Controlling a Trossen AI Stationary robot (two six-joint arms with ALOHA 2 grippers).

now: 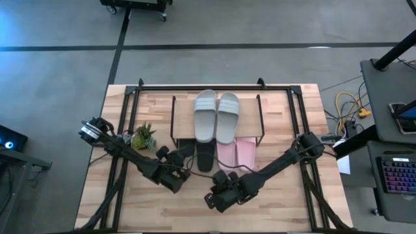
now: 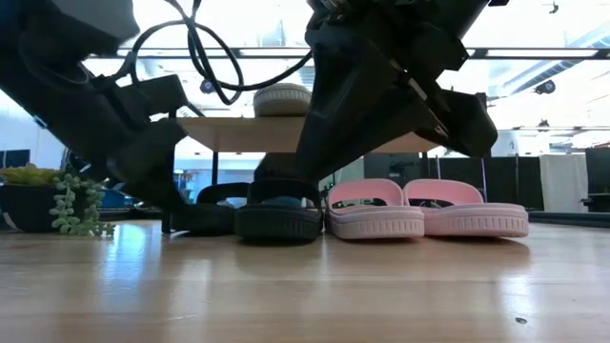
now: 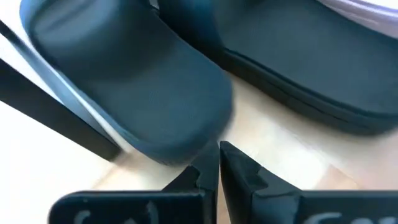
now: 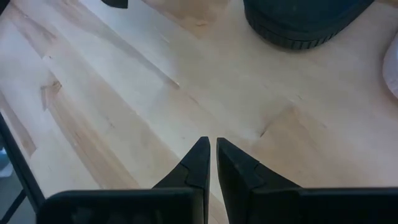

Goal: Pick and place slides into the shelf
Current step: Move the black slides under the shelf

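Two grey-green slides (image 1: pixel 216 116) lie on the shelf (image 1: pixel 174 120) top from above, pink (image 1: pixel 236 153) and black (image 1: pixel 204 155) pairs below; both grippers (image 1: pixel 177 185) (image 1: pixel 214 200) sit before it, empty. Low down, pink slides (image 2: pixel 424 211) stand beside black (image 2: pixel 277 215). Left jaws pinched together, black slide (image 3: pixel 130 87) just ahead. Right jaws nearly touching over table (image 4: pixel 124 106).

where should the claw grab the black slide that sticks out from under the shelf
Probably the heel end of the black slide: it pokes out of the shelf toward the arms, while the strap sits under the board. Come in low from the front, pinching the sole edge.
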